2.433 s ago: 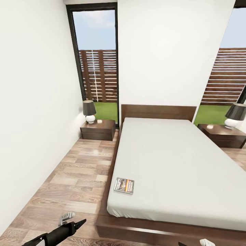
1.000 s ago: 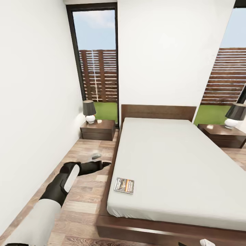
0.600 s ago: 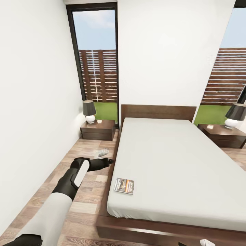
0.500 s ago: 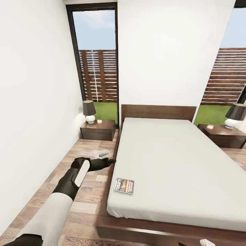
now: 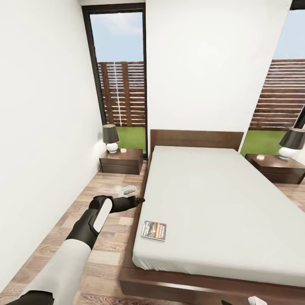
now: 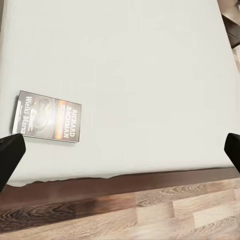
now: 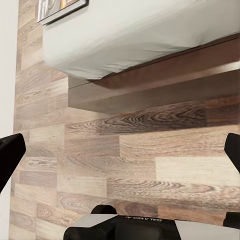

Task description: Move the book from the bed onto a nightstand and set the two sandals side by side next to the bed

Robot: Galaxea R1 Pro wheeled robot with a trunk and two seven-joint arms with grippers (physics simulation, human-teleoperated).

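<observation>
The book (image 5: 153,230) lies flat on the grey mattress of the bed (image 5: 220,203), near its front left corner, with a dark cover and an orange band. My left gripper (image 5: 134,195) is held up in the air before the bed's foot, short of the book and apart from it. In the left wrist view the book (image 6: 47,123) lies below the gripper (image 6: 120,152), whose fingertips (image 6: 10,155) stand wide apart, open and empty. My right gripper (image 7: 120,152) is open and low over the floor by the bed's foot. The sandals are out of view.
A dark nightstand (image 5: 122,161) with a lamp (image 5: 111,138) stands left of the headboard, and a second nightstand (image 5: 275,168) with a lamp (image 5: 292,143) stands on the right. A white wall (image 5: 38,148) bounds the narrow strip of wood floor (image 5: 97,203) to the left of the bed.
My left arm has risen from the lower left in front of the bed's foot, edging slightly further in the last half second. The book has not moved.
</observation>
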